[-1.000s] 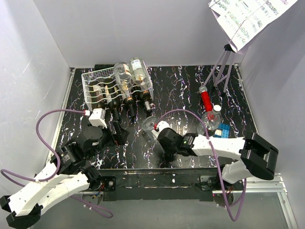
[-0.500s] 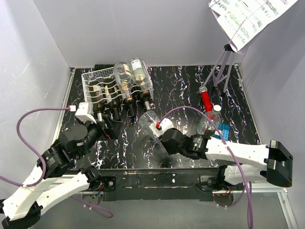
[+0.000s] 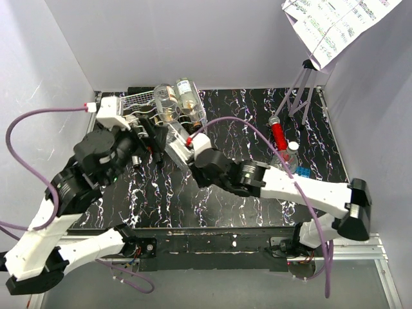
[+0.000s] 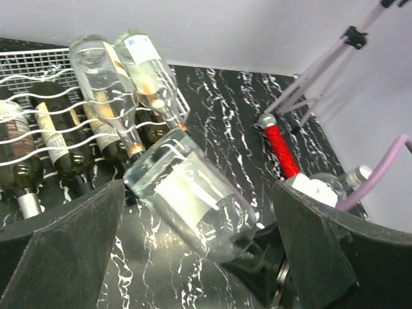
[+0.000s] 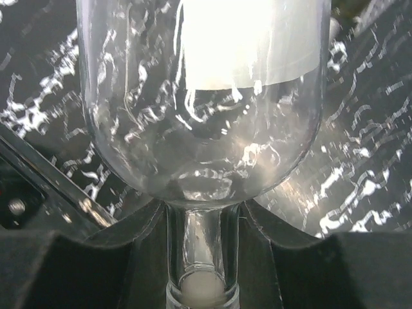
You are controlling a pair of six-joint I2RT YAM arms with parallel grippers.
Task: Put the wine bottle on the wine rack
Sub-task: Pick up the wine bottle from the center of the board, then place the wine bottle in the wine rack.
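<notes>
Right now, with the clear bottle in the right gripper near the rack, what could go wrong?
1. The right gripper holds the wine bottle only by its thin neck; the body could swing or slip.
2. Two clear bottles lie on top of the wine rack; the incoming one may knock them.
3. The open left gripper flanks the bottle; the arms might collide.

Far-left corner crowded, middle of the worktop open

The wine rack fills the worktop's far-left corner, with dark bottles below and two clear bottles atop its right end. Its upper left cradles seem bare, though the left arm hangs over them. The wine bottle blocks the rack's near right side. A red-handled tool, a small bottle and a tripod line the right edge.
</notes>
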